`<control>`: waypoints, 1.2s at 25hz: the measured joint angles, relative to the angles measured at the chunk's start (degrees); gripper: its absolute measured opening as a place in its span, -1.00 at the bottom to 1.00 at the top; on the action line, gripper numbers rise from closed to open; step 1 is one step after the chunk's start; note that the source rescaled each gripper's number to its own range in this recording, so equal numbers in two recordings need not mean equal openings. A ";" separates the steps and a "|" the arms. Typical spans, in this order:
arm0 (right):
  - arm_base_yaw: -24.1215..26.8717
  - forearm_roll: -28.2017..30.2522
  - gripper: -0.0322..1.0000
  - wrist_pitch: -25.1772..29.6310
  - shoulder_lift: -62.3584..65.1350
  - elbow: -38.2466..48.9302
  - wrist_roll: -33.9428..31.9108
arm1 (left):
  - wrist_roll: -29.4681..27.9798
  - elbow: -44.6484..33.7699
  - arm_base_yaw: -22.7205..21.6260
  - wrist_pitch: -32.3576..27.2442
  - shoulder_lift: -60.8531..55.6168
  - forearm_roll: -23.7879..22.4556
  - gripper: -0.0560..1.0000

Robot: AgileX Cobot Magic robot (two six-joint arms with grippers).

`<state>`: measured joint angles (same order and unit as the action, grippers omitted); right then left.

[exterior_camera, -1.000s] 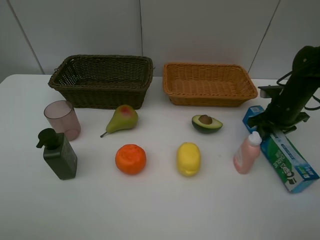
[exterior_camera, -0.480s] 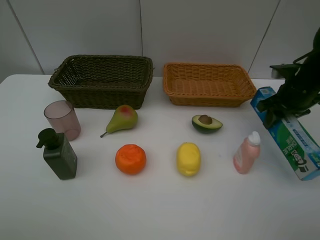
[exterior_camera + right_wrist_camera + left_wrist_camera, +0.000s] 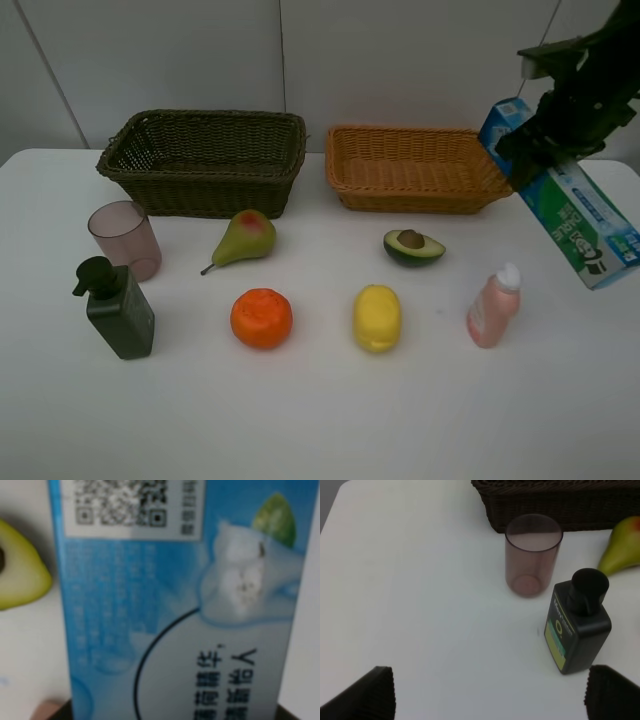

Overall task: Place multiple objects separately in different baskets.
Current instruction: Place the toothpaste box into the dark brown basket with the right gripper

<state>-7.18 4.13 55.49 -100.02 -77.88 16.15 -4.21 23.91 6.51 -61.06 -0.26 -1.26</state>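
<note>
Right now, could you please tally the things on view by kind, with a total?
Fruit: 4 (pear, orange, lemon, avocado half)
Toiletries: 4 (toothpaste box, pink bottle, pump bottle, cup)
Baskets: 2 (dark basket, tan basket)
Total: 10

There are two rectangular wicker baskets: one dark olive-brown basket and one light orange-tan basket. There are four pieces of fruit, one of each kind: a pear, an orange, a lemon and an avocado half. There are four toiletry items, also one of each: a blue-green toothpaste box, a small pink bottle, a dark green pump bottle and a translucent pink cup.
</note>
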 joint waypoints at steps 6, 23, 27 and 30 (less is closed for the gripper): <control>-5.79 0.53 -0.66 0.56 -2.72 -10.77 1.27 | 0.00 0.00 0.00 0.00 0.00 0.00 1.00; -23.04 3.66 -0.66 1.32 -24.29 -45.12 6.69 | 0.00 0.00 0.00 0.00 0.00 0.00 1.00; -25.90 3.66 -0.66 -0.14 -28.39 -51.64 7.56 | 0.00 0.00 0.00 0.00 0.00 0.00 1.00; -27.56 3.63 -0.66 -2.60 -30.86 -54.51 8.02 | 0.00 0.00 0.00 0.00 0.00 0.00 1.00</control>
<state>-34.74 7.76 52.90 -130.88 -132.39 24.17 -4.21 23.91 6.51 -61.06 -0.26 -1.26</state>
